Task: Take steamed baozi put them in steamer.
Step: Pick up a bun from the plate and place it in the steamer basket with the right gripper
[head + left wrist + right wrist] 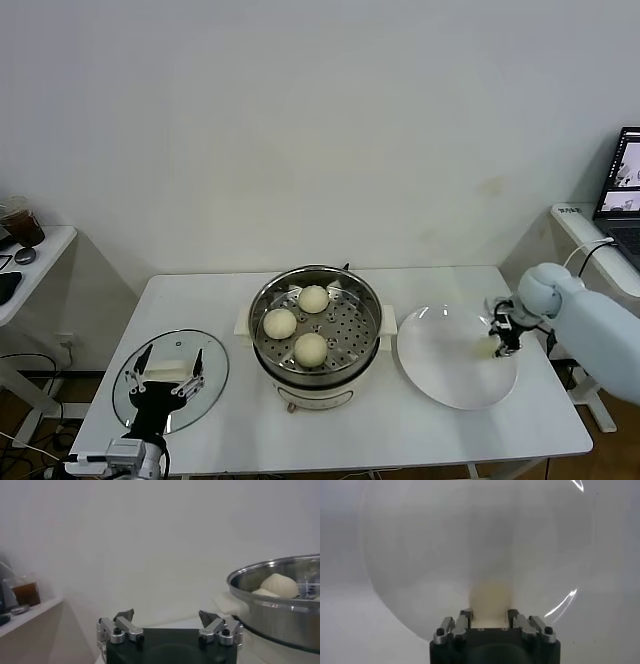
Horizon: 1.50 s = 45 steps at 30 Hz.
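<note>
The steamer [372, 312] stands mid-table with three steamed baozi on its perforated tray [313, 298] [280, 323] [311, 348]. A fourth baozi [487, 347] lies at the right side of the white plate [440, 360], and my right gripper [497, 345] is shut on it. In the right wrist view the bun [490, 600] sits between the fingers [466, 614], touching both, still down on the plate [470, 540]. My left gripper [168, 375] hangs open and empty over the glass lid [215, 365]; in the left wrist view [166, 614] it faces the blank room wall.
The glass lid lies flat at the table's front left. A side table with a dark cup [22, 225] stands off to the left, and a laptop [625, 190] sits on a desk to the right. The plate nearly touches the steamer's right handle.
</note>
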### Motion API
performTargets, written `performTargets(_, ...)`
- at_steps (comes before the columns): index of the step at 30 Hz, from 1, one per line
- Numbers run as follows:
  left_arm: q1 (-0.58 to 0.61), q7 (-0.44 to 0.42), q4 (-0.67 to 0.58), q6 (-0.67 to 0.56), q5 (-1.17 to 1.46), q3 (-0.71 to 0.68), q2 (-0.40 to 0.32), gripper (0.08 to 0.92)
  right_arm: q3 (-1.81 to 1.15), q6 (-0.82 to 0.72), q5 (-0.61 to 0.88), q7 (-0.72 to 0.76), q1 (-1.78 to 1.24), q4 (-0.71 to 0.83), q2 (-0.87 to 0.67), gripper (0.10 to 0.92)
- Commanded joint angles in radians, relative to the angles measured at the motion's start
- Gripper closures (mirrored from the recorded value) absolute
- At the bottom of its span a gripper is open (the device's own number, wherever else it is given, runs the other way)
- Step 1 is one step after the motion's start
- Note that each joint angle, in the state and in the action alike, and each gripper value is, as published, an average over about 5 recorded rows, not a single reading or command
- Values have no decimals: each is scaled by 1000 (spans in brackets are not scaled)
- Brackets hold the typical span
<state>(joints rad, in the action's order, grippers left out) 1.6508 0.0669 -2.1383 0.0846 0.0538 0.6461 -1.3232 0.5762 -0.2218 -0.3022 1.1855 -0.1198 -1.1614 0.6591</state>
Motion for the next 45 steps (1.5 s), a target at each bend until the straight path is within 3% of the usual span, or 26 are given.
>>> performTargets(1,-11,-2,-8,4,7,-10,7,177,459,-140,448,-43,577,-284,-81,559)
performTargets(8,-14,-3,-12,3,8,-19,8,177,684,-251,709,-125,857,-421,61,553)
performTargets(17,-12,-3,-15,2,7,-13,10,177,729,-403,892,-253,854,-468,268,548)
performTargets(30,5,-7,-21,-4,10,1,7,177,717,-461,792,-287,659,-297,468,550)
performTargets(45,-4,-7,-14,-4,16,2,8,177,719,-450,660,-267,582,-233,451,550)
